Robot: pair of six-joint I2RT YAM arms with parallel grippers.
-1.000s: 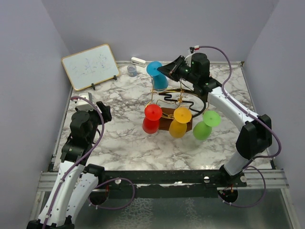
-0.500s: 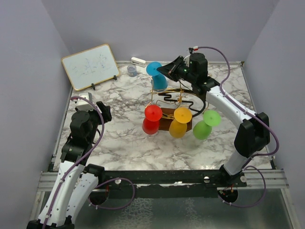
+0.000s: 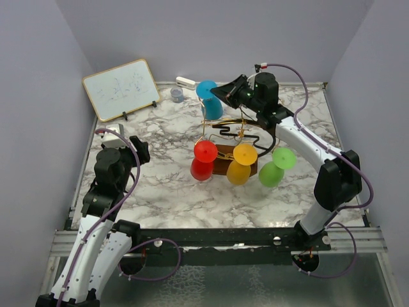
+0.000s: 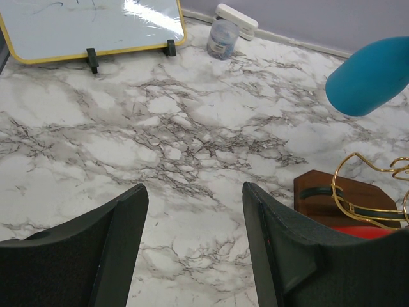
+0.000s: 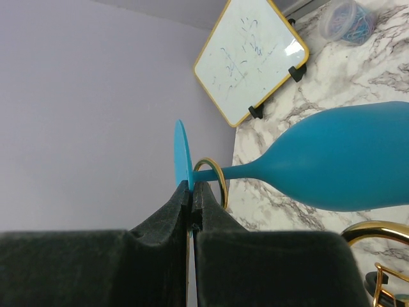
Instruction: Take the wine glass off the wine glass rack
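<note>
Our right gripper (image 5: 190, 195) is pinched tight on the thin round foot of the opaque turquoise wine glass (image 5: 332, 163), which hangs at the far side of the gold wire wine glass rack (image 3: 225, 153). From the fingertips the stem runs off sideways, crosswise to the fingers, through a gold hook loop (image 5: 222, 181) just beside the foot, with the bowl beyond. We judge the stem must slip out of that loop. Our left gripper (image 4: 195, 198) stands wide, holding nothing, well apart from the rack; the right arm is nearer.

High rear overview; close wrist views; common whiteboard (image 3: 121, 88)
</note>
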